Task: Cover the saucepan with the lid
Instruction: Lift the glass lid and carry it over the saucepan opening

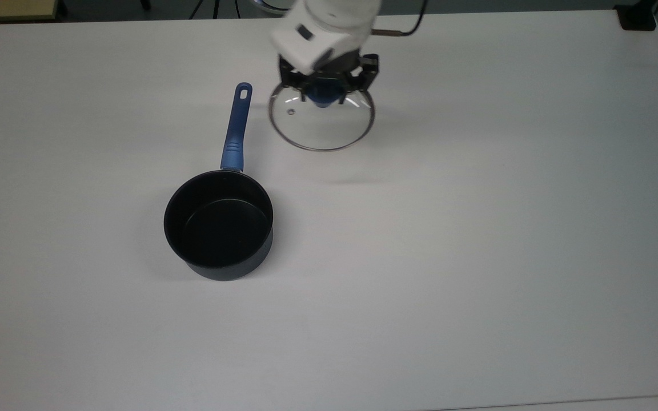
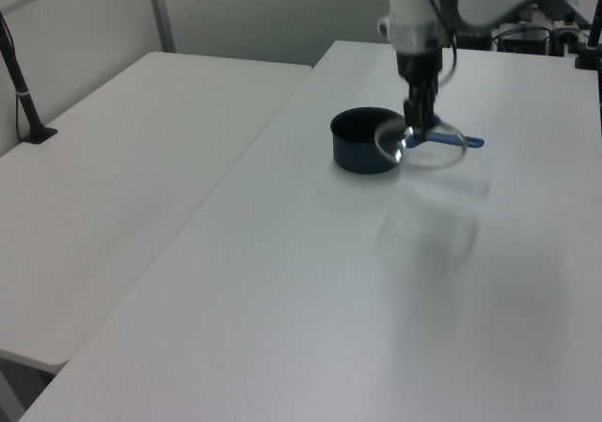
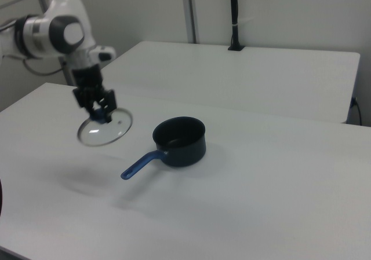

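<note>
**Lid aloft in the gripper, saucepan open on the table**

Closest to the gripper (image 1: 327, 91): the blue knob (image 1: 322, 98) of the lid (image 1: 321, 121), pinched between the two fingers, closed tight on either side of it. Hanging below the fingers, the clear glass disc with its metal rim, raised well off the white table (image 1: 477, 228); faint shadow cast on the tabletop beneath, apart from the disc. Slightly tilted in the right view, lower edge towards the right view's left. Small steam vent (image 1: 291, 112) just to the top view's left of the knob.

Above the fingers, the white wrist of the arm (image 1: 323, 25), with a black cable trailing off towards the top view's right.

Next out from the gripper: the long blue handle (image 1: 234, 132) of the saucepan (image 1: 218, 224), its holed end nearest the lid, just beside the disc's rim towards the top view's left, not touching. Further along, the black pan body itself, sitting flat on the table, uncovered, dark inside showing; down and to the top view's left of the gripper, well apart from it.

In the left view, gripper (image 2: 419, 126) and lid (image 2: 420, 148) overlapping the pan (image 2: 366, 140) and handle in line of sight. In the right view, gripper (image 3: 99, 112) and lid (image 3: 105, 127) to the right view's left of the pan (image 3: 179, 141).

Farthest off: a second white table (image 3: 243, 74) beyond.
</note>
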